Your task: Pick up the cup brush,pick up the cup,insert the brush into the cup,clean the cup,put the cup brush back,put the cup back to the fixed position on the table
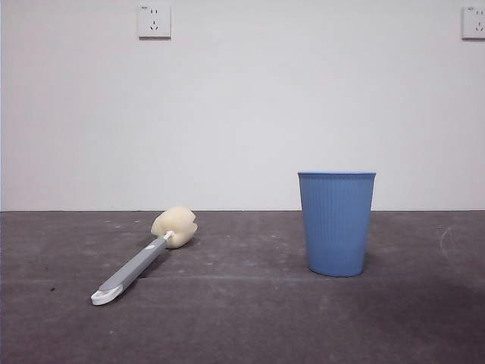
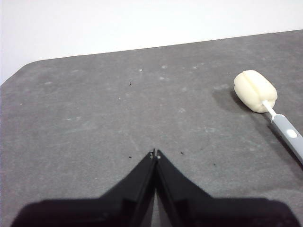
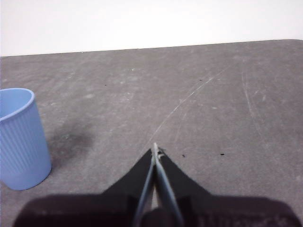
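Observation:
The cup brush lies flat on the table at the left, its cream sponge head toward the wall and its white looped end toward me. The blue ribbed cup stands upright at the right. Neither arm shows in the front view. My left gripper is shut and holds nothing; the cup brush lies well off to its side. Likewise shut and holding nothing, my right gripper hovers over bare table, and the cup stands apart from it at the picture's edge.
A white wall rises behind the table, with two sockets high up. The table's far edge and a rounded corner appear in the left wrist view. Faint scratches mark the surface.

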